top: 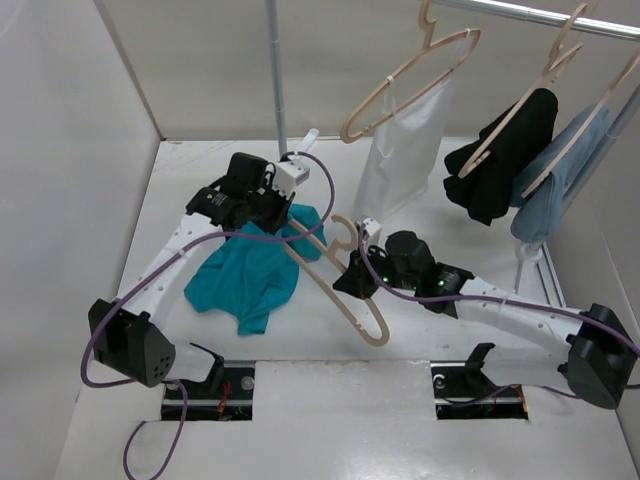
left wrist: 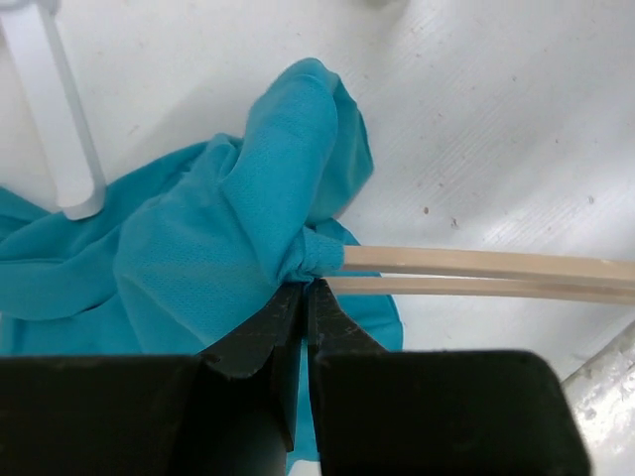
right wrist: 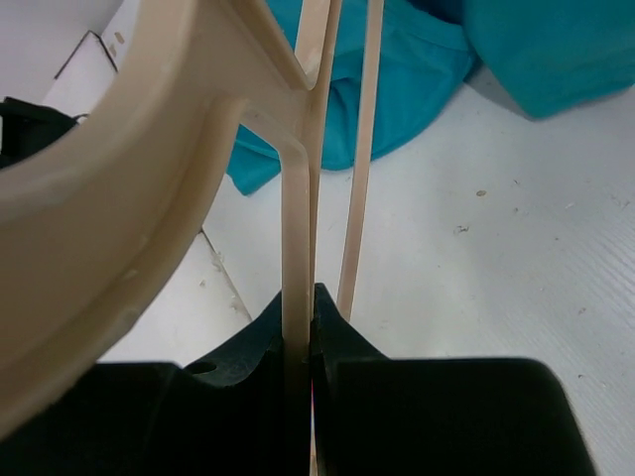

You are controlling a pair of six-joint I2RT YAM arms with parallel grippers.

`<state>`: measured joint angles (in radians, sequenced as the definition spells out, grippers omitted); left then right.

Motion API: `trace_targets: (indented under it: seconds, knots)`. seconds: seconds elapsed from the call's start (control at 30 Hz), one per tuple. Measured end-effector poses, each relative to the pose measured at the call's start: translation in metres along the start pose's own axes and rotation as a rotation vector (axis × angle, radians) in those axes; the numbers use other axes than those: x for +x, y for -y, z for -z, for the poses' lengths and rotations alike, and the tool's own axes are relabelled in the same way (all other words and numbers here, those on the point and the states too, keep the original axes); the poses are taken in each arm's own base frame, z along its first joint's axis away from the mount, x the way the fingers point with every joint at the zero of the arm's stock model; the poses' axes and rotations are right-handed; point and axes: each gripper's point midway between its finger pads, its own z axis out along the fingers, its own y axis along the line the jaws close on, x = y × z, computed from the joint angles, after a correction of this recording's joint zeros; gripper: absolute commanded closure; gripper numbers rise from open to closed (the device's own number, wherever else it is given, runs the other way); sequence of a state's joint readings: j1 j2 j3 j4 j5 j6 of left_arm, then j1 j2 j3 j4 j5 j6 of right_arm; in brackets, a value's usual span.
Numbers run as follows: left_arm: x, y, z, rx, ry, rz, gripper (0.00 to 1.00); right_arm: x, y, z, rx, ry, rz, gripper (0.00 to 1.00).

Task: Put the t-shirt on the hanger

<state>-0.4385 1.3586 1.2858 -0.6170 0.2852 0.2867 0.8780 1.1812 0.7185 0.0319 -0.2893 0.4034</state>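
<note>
The teal t-shirt (top: 245, 275) lies crumpled on the white table, left of centre. A beige hanger (top: 340, 290) is held slanted above the table, its far end reaching into the shirt. My left gripper (top: 283, 212) is shut on a bunched fold of the t-shirt (left wrist: 248, 228) right where the hanger's two thin bars (left wrist: 476, 273) meet the cloth. My right gripper (top: 352, 272) is shut on a bar of the hanger (right wrist: 296, 258) near its hook; the teal shirt (right wrist: 397, 89) shows beyond it.
A rail (top: 540, 15) at the back right carries a white translucent garment (top: 405, 150), a black garment (top: 500, 160) and a light-blue garment (top: 560, 180). A metal pole (top: 277, 70) stands at the back centre.
</note>
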Motion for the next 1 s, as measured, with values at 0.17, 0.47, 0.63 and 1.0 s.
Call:
trace_targets:
  seconds: [0.17, 0.47, 0.63, 1.0]
  knots:
    - [-0.031, -0.008, 0.016, -0.040, 0.076, -0.019, 1.00, 0.008, 0.002, 0.020, 0.019, 0.033, -0.002, 1.00]
    - [-0.028, -0.001, 0.017, 0.001, 0.066, -0.014, 1.00, 0.039, 0.037, 0.080, 0.210, 0.116, -0.148, 1.00]
    - [-0.008, 0.010, 0.008, 0.060, 0.010, 0.020, 1.00, 0.053, 0.051, 0.090, 0.293, 0.081, -0.170, 1.00]
    - [-0.003, 0.025, -0.023, 0.126, -0.041, 0.060, 1.00, 0.049, 0.034, 0.071, 0.213, -0.069, -0.026, 1.00]
